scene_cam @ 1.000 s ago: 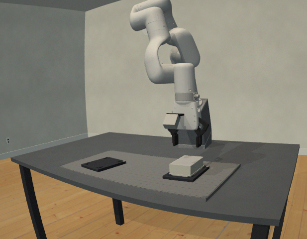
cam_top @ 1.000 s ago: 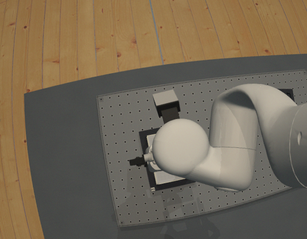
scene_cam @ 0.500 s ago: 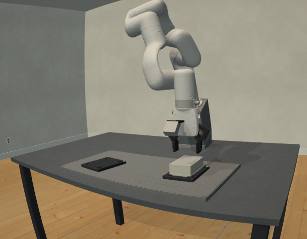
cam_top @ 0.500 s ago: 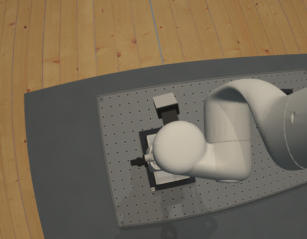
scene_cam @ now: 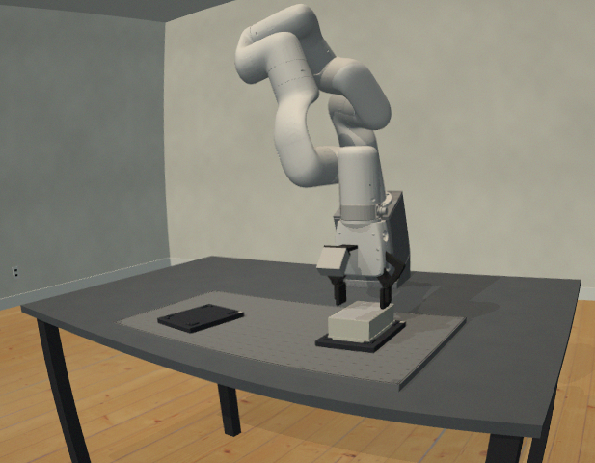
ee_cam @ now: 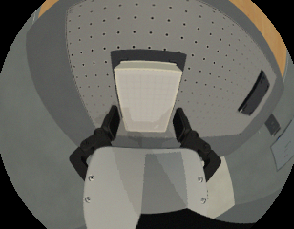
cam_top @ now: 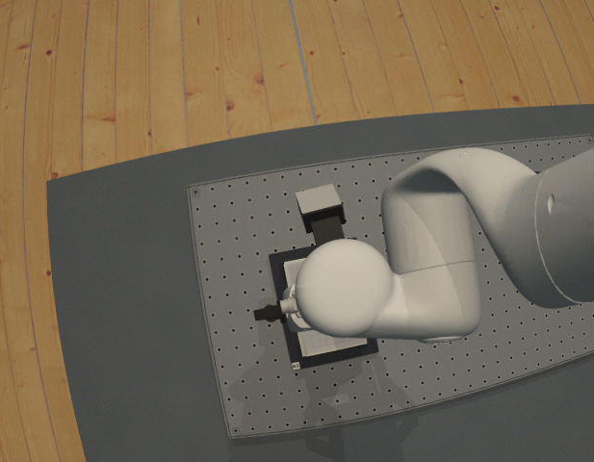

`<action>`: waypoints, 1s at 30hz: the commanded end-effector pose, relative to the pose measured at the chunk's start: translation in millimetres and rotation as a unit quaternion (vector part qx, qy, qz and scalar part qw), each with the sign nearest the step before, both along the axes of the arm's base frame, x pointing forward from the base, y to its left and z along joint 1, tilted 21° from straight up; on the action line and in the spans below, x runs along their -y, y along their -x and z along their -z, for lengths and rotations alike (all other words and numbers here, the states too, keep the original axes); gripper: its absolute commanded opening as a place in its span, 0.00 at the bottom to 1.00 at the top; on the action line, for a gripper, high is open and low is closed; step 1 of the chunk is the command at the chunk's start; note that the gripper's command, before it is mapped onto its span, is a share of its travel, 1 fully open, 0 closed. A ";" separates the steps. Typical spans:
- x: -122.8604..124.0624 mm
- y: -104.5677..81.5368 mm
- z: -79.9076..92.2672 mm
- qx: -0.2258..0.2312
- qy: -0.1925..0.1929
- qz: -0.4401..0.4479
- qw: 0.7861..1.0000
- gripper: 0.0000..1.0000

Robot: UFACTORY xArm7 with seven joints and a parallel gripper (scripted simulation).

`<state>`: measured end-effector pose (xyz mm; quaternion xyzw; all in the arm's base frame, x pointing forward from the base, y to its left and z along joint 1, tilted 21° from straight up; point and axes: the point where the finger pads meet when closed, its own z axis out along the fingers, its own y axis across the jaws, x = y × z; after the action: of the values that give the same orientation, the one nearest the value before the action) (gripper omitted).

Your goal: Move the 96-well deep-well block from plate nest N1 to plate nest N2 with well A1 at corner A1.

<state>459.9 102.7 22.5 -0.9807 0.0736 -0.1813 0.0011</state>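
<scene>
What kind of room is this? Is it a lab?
Probably a lab-style workroom, though a very bare one. A white robot arm stands on a dark table, above a pegboard plate dotted with holes. On it sit two black plate nests, one holding a white deep-well block.

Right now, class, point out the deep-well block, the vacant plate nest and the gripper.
deep-well block (scene_cam: 357, 323): exterior view, its near side wall.
vacant plate nest (scene_cam: 200, 316): exterior view, its flat dark top.
gripper (scene_cam: 362, 296): exterior view, midway between its open fingertips.
</scene>
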 end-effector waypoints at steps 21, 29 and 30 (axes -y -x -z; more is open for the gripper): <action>-0.1 -9.2 20.6 0.002 0.000 0.000 1.000 1.00; -0.1 -9.9 22.4 0.002 0.000 0.000 1.000 1.00; -0.1 -10.2 23.0 0.002 0.000 0.000 1.000 1.00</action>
<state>468.9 102.3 0.2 -0.9804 0.0737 -0.1827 0.0011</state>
